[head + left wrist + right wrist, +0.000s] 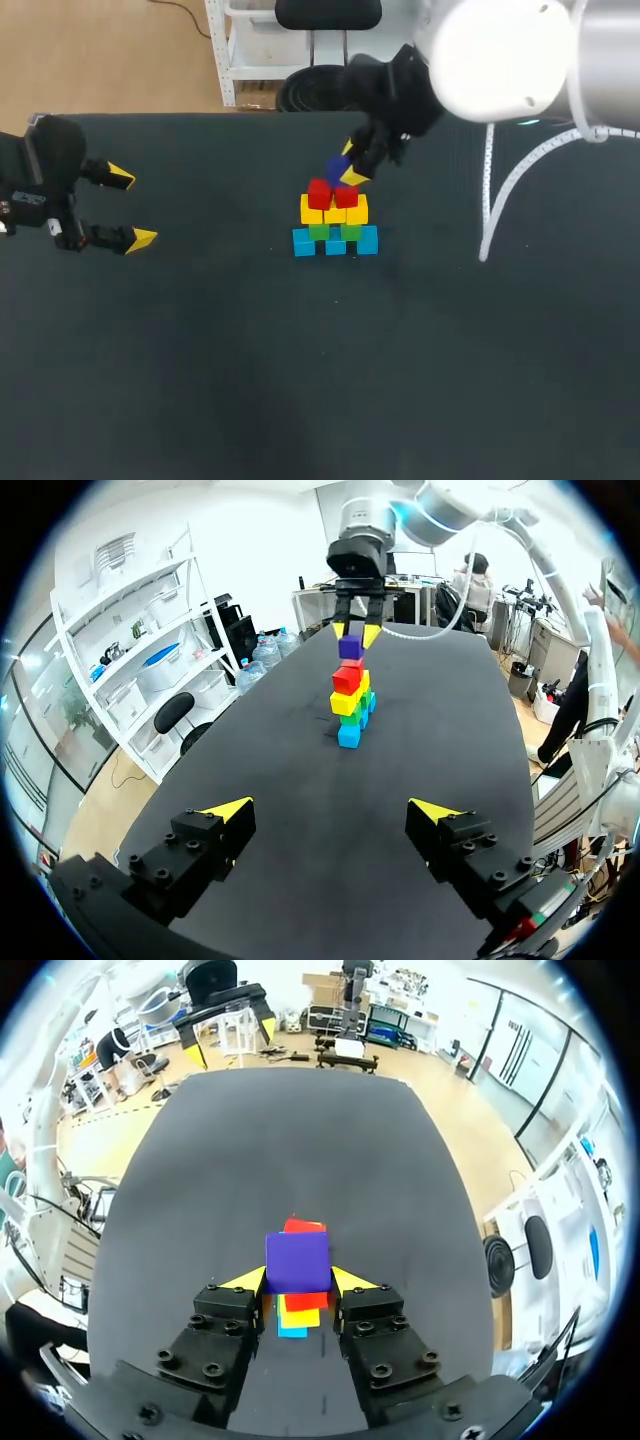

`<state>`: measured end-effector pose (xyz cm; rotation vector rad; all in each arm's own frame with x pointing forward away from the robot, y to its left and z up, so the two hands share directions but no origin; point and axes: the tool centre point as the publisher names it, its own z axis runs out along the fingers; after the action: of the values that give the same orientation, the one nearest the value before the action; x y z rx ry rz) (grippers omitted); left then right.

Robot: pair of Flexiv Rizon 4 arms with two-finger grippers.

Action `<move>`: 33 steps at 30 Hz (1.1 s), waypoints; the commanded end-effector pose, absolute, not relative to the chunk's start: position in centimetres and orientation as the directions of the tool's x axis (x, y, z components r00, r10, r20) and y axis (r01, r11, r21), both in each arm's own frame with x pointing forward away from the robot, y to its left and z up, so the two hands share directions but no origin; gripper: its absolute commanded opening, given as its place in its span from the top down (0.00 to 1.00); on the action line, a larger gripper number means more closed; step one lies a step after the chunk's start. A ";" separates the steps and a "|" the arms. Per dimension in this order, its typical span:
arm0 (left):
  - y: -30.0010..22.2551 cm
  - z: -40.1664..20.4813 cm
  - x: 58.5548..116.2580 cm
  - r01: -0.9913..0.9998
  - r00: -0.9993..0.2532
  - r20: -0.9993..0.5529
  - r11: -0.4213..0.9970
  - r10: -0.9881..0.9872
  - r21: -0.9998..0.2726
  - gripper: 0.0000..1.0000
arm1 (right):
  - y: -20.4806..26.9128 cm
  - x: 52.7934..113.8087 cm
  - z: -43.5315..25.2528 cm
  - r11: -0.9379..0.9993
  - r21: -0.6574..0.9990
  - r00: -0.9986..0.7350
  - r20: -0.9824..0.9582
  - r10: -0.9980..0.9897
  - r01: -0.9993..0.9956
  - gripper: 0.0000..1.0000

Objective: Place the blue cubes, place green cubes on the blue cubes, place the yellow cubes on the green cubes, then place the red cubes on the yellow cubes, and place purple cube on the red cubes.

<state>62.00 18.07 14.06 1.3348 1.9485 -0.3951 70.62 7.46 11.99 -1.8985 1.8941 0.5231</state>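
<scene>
Squarely between right fingers (243, 1278), purple cube (297, 1262) gripped over red cubes (332, 193), left fingers (228, 810) spread wide

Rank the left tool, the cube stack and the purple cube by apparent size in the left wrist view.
Largest: the left tool, though it sits nearest the camera, which inflates it.
Next: the cube stack.
Smallest: the purple cube, held by the right tool.

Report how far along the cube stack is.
Done: blue cubes, green cubes, yellow cubes and red cubes are stacked in order. In hand: the right gripper holds the purple cube just over the reds. Remaining: seat it and release. The left gripper is open.
</scene>
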 end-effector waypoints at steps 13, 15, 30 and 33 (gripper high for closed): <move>18.2 13.9 62.0 0.898 -0.190 -0.717 0.413 0.671 0.149 0.00 | 8.0 70.6 11.9 -0.008 -0.007 0.010 -0.507 -0.862 -1.000 1.00; 18.2 13.9 62.0 0.898 -0.190 -0.717 0.413 0.671 0.149 0.00 | 8.0 70.6 11.8 -0.007 -0.006 0.009 -0.504 -0.864 -1.000 1.00; 18.2 13.9 62.0 0.898 -0.190 -0.717 0.413 0.671 0.149 0.00 | 8.2 70.7 11.6 -0.019 -0.002 0.017 -0.491 -0.871 -1.000 1.00; 18.2 13.9 62.0 0.898 -0.190 -0.717 0.413 0.671 0.149 0.00 | 8.3 70.7 11.5 -0.019 0.000 0.017 -0.490 -0.872 -1.000 1.00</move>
<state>62.00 18.07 14.06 1.3348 1.9485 -0.3951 70.46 8.08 11.56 -1.9516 1.9134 0.5093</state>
